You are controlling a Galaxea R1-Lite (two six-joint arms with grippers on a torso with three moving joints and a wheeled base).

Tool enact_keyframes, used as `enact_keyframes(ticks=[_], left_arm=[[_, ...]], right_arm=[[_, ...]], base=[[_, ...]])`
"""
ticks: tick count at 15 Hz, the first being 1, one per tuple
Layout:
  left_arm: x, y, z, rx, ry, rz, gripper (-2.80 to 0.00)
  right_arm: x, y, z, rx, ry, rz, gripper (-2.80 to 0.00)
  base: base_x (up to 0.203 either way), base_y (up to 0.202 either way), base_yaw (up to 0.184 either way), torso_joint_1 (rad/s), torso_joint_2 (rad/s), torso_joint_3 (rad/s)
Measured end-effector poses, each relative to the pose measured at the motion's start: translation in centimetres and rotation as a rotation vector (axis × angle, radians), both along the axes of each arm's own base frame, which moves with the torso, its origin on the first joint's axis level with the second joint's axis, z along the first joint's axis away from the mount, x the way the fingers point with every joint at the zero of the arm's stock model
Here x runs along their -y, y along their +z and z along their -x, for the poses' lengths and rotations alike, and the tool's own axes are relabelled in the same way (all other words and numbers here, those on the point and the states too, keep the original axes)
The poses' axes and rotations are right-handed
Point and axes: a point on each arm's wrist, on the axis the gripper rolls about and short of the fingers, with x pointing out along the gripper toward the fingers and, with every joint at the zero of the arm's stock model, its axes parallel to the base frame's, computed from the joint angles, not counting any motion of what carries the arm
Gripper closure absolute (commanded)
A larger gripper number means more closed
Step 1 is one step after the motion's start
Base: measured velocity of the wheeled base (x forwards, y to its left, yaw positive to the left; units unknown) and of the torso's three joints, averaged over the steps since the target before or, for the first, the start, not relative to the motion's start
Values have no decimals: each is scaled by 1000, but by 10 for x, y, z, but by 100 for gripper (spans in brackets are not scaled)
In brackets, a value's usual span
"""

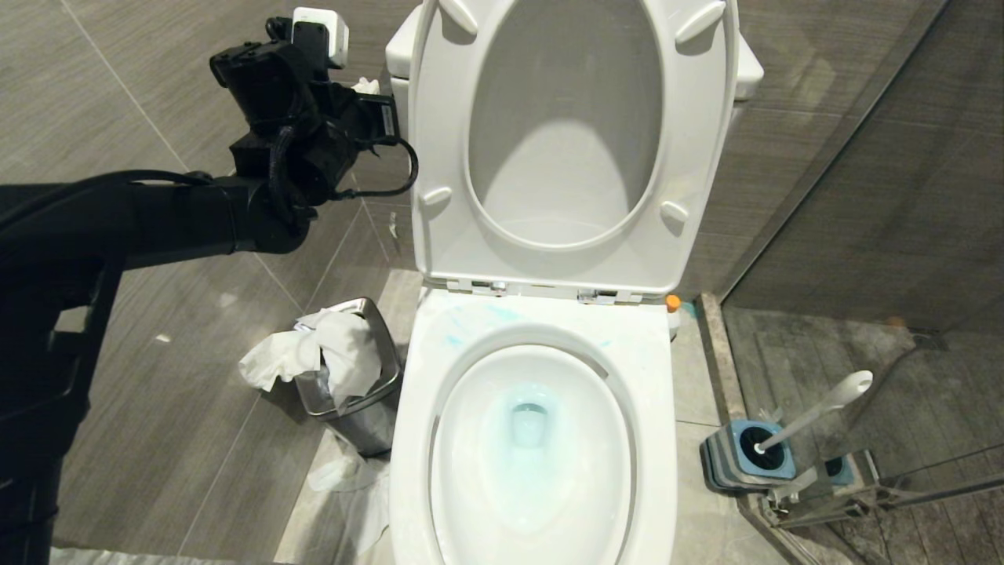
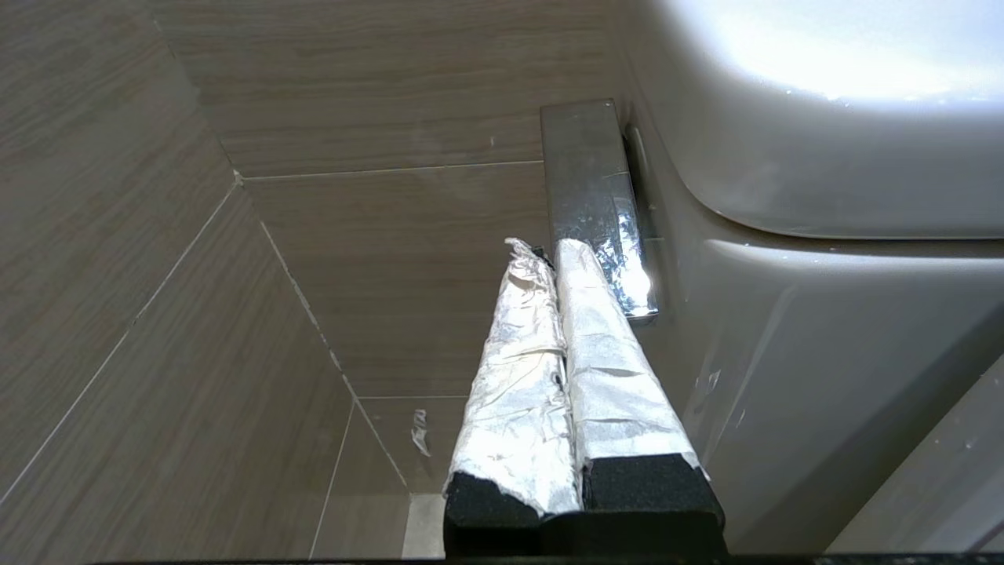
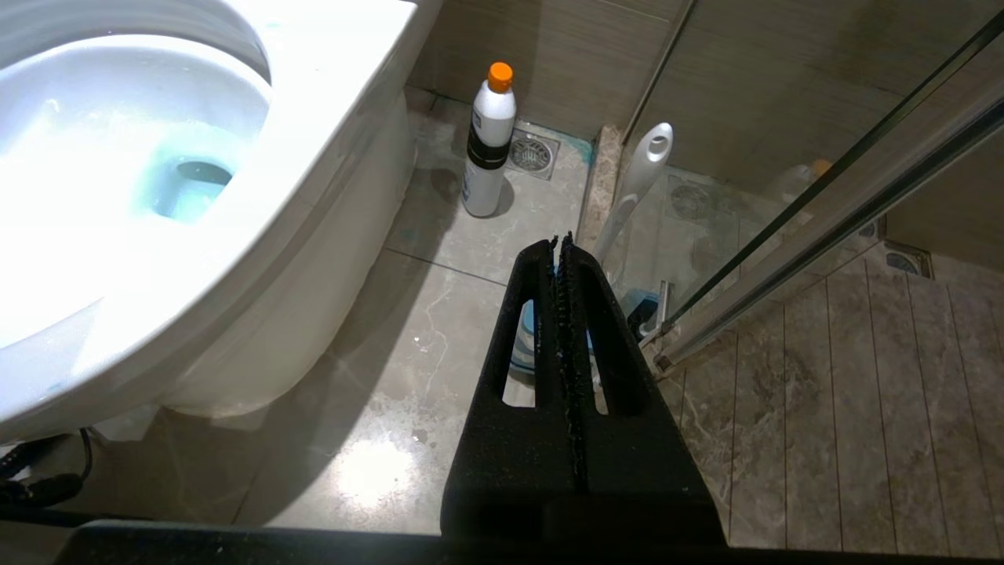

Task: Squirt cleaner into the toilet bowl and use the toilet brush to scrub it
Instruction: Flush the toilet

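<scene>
The toilet bowl [image 1: 416,377] stands with its seat and lid [image 1: 565,141] up. Cleaner shows as a turquoise tint in the water [image 1: 527,424] and as faint streaks on the back rim [image 1: 502,314]. The toilet brush [image 1: 823,404] leans in its blue-grey holder [image 1: 745,459] on the floor to the right. My left gripper [image 2: 549,249], its fingers wrapped in foil, is shut on nothing. It is raised beside the tank with its tips at a chrome flush lever [image 2: 592,180]. My right gripper [image 3: 562,239] is shut and empty, held up in the air short of the holder; the brush handle [image 3: 642,176] rises beyond it.
A steel bin [image 1: 357,392] stuffed with tissue stands left of the bowl. A white bottle with an orange cap [image 3: 488,141] stands on the floor right of the toilet, near a drain [image 3: 532,153]. A glass shower door with its rail [image 3: 823,212] closes off the right.
</scene>
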Motion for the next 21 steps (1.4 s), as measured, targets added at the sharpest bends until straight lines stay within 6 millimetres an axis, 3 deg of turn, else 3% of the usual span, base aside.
enact_keyframes(ticks=[11,21], left_arm=[[17,-31,-16,-69,-31,-29,0],[15,-34,-18,-69,-36,-32,0]], right_arm=[[0,0,0,0,0,0,0],[0,0,0,0,0,0,0]], base=[[0,0,0,0,0,0],[0,0,0,0,0,0]])
